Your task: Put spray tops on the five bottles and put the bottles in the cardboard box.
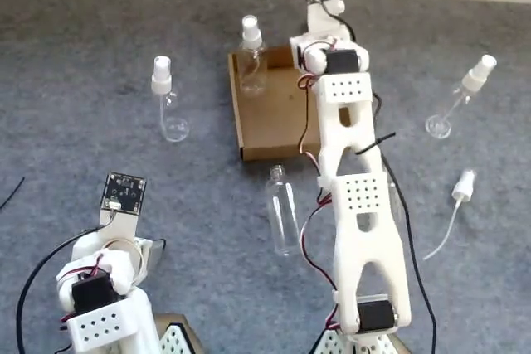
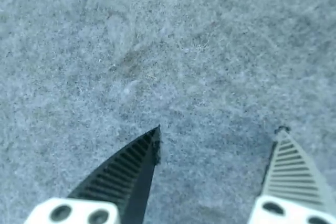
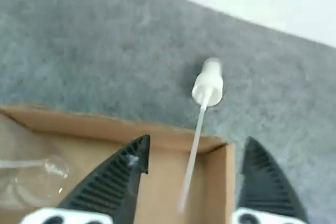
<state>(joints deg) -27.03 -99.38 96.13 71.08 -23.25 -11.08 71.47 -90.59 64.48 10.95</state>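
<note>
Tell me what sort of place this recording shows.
Likely a tabletop robot test bench: grey felt-like cloth underneath, a white plastic robot arm over a shallow brown cardboard box, a clear plastic spray bottle beside it.

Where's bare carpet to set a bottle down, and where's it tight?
Widest bare carpet: left of the standing bottle, ahead of the left arm. There is also a patch between that bottle and the lying bottle. Tight: at the box, where the right arm hangs over it and the lying bottle sits close.
</note>
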